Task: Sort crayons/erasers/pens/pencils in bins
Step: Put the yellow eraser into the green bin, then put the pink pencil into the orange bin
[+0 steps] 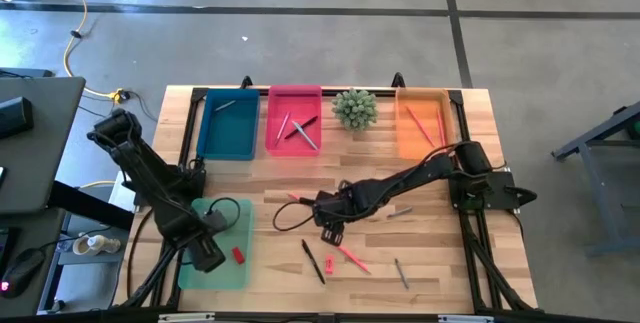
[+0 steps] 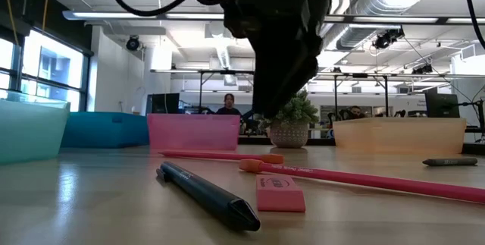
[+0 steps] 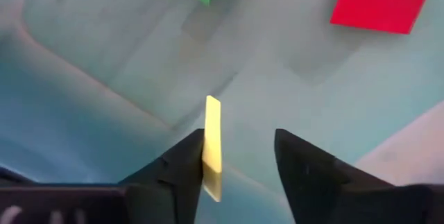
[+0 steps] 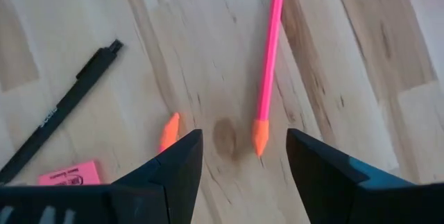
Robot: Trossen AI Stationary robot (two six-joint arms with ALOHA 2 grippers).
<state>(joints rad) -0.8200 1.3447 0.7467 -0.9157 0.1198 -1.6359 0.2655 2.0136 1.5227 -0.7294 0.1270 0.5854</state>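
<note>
Overhead, wooden table (image 1: 440, 263), grey concrete floor (image 1: 300, 33)

Bright ceiling lights (image 2: 227, 15) glare overhead; the table (image 1: 280, 188) is evenly lit, shadows soft, and the near black pen (image 2: 208, 194) blurs.

I find no text I can read with confidence. The pink eraser (image 2: 280, 197) lying on the table (image 2: 91, 199) carries a line of small print on its upper face, too fine to make out in the low view; the same marking shows on it in the right wrist view, equally illegible. The black pen (image 4: 59, 113) has a short pale imprint along its barrel, which I cannot decipher. The long pink pencil (image 2: 364, 178) bears faint lettering near its orange end, unreadable. I see no numbers, brands or signs elsewhere.
</note>
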